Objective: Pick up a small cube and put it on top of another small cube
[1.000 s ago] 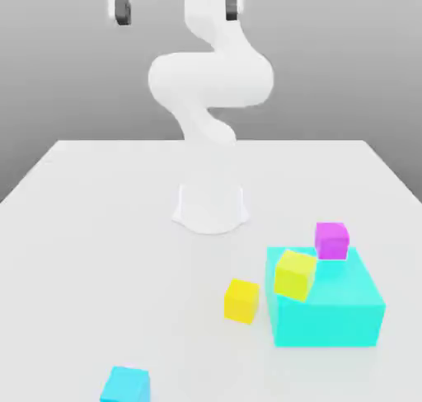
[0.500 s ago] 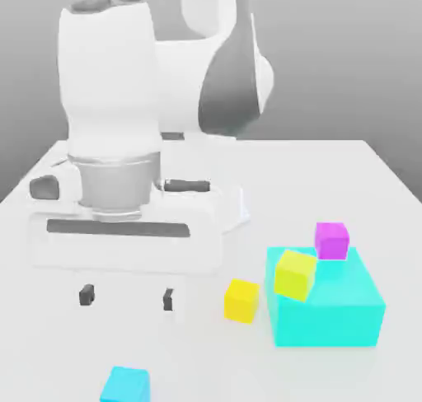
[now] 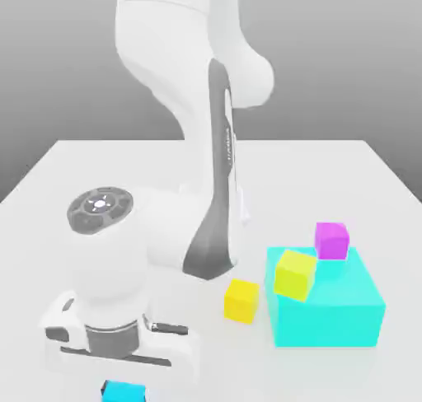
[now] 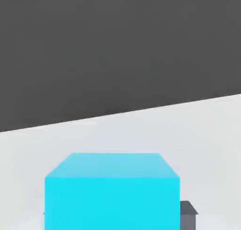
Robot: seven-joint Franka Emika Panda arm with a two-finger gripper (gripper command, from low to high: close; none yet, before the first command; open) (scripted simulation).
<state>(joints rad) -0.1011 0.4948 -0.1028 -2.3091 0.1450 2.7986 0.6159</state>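
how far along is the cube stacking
Done: the gripper has reached the small cyan cube, with the dark fingertips at its sides.
In hand: the grasp, it seems; whether the cube has left the table I can't tell.
Left: setting it on another small cube. The magenta cube, yellow-green cube and orange-yellow cube have nothing on top.

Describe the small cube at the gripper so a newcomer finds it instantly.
Find the big cyan block on the exterior view's right. From it, go left past the orange-yellow cube to the bottom edge, under the gripper. That small cube is blue-cyan, unlike its yellow and magenta neighbours.
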